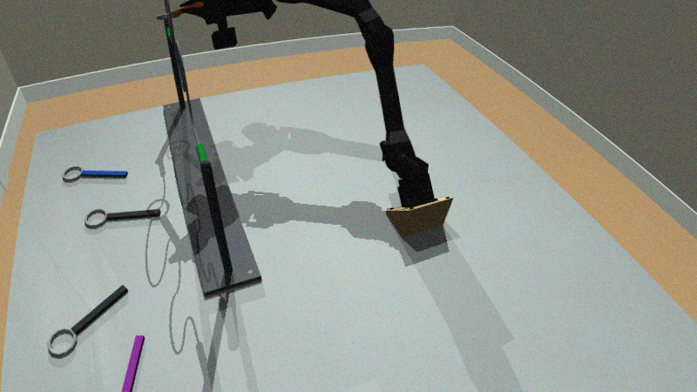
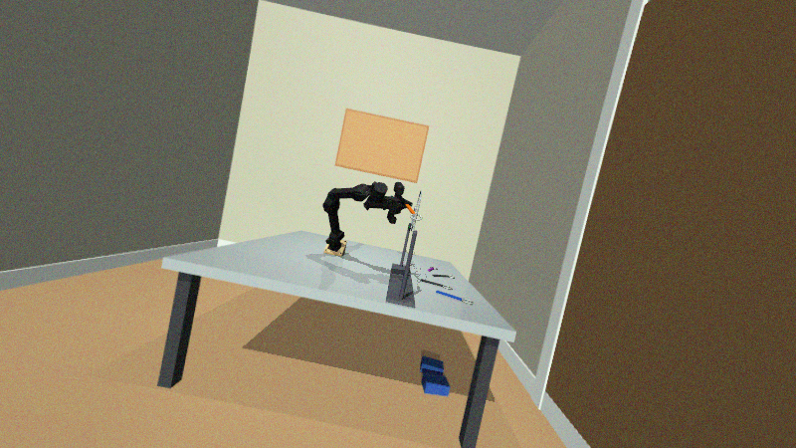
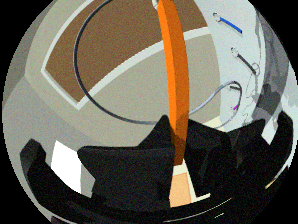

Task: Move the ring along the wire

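Observation:
My gripper (image 1: 187, 10) (image 2: 406, 204) (image 3: 169, 119) is shut on the orange handle (image 2: 410, 208) (image 3: 175, 65), near the top of the top view. The ring (image 1: 163, 17) (image 2: 413, 213) is at the handle's far end, around the wire's line, higher than the far green part (image 1: 168, 31). Only a bit of the ring's edge shows in the wrist view; whether it touches the wire I cannot tell. The grey wire (image 3: 76, 55) curves in a big loop left of the handle. The other green part (image 1: 201, 153) is at the top of the near post (image 1: 216, 219).
The far post (image 1: 176, 77) and near post stand on a dark base (image 1: 243, 266). Beyond it on the table lie a blue-handled ring (image 1: 104, 173) (image 2: 450, 295), two black-handled rings (image 1: 132, 214) (image 1: 99, 309) and a purple handle (image 1: 133, 362).

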Available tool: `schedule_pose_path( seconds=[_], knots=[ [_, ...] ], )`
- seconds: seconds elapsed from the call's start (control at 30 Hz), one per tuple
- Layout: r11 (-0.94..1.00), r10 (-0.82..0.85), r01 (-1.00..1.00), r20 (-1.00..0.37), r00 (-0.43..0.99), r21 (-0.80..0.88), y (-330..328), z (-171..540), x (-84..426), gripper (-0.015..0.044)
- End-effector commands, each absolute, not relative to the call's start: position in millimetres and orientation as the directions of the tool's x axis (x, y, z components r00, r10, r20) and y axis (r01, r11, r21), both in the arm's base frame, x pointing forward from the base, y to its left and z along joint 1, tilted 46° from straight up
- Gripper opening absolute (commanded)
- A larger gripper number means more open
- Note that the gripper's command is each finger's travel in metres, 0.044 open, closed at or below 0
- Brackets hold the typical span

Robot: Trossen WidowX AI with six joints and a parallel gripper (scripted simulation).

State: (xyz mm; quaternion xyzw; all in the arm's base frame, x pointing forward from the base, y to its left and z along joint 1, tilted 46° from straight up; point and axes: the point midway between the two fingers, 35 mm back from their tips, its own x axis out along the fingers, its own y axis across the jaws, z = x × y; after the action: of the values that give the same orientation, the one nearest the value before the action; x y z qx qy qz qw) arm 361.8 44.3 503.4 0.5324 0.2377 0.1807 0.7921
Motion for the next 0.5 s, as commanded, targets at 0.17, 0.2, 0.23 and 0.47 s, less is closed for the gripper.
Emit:
schedule_pose_path(
  seconds=[0.17,0.2,0.23,0.47],
  knots=[
    [0.443,0.519,-0.042,-0.218,0.826,0.896,44.1,504.2,362.7,-0.015],
    [0.454,0.516,-0.043,-0.223,0.827,0.89,44.0,504.1,362.7,-0.015],
    [0.465,0.513,-0.045,-0.228,0.828,0.884,43.9,503.9,362.7,-0.015],
    [0.536,0.491,-0.054,-0.259,0.832,0.842,43.1,502.2,363.0,-0.015]
  ],
)
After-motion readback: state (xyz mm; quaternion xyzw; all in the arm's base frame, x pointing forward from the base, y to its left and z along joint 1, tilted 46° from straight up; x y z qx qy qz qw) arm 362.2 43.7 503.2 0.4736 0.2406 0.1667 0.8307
